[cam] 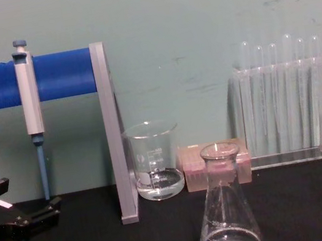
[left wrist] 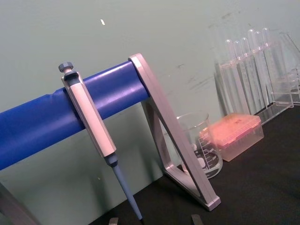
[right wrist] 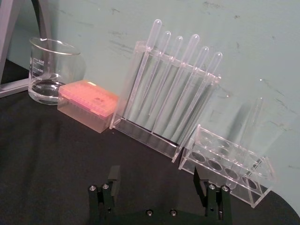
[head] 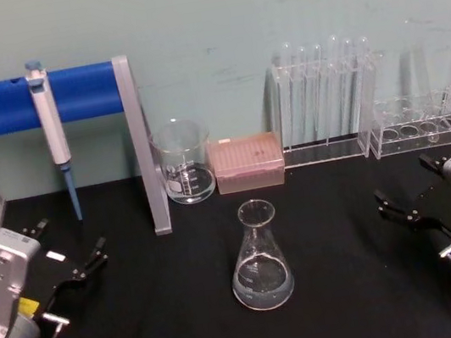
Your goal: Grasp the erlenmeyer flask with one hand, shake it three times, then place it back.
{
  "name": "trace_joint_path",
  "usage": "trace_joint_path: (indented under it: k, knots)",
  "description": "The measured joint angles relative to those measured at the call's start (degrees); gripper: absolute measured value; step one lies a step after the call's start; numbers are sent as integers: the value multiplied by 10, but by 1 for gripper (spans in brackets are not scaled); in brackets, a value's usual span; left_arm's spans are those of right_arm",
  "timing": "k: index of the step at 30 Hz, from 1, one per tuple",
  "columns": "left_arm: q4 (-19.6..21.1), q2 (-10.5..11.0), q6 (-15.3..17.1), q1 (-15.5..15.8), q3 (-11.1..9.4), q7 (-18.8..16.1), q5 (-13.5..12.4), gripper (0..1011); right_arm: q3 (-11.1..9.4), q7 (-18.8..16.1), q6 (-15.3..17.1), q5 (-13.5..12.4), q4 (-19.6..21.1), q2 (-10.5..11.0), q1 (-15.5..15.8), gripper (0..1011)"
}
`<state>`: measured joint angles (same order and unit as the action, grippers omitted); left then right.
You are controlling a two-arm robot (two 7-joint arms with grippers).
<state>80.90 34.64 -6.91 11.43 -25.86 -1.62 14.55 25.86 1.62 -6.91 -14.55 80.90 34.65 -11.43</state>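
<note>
While the erlenmeyer flask [head: 258, 258] stands upright mid-desk [head: 163, 316], in front of the beaker [head: 183, 163] and pink tip box [head: 247, 162], nothing touches it. The left hand [head: 71, 236] sits well to its left, fingers spread, empty. The right hand [head: 401, 180] is well to its right, jaws apart, empty.

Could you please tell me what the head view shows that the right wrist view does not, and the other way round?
Head view alone: the erlenmeyer flask standing upright mid-table, the left gripper open at the left, and the pipette hung on the blue bar. Right wrist view alone: no further object; it brings the beaker and its printed scale closer. Shared: the right gripper, open, the beaker, the pink tip box, the tall tube rack and the low rack.
</note>
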Motion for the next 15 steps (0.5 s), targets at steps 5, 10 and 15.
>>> trace_joint_path:
  k: [5,10,15]
  knots:
    - [0,0,0,0,0,0,0,1001,0,0,0,0,0,0,0,1000]
    - [0,0,0,0,0,0,0,1001,0,0,0,0,0,0,0,1000]
    - [0,0,0,0,0,0,0,1001,0,0,0,0,0,0,0,1000]
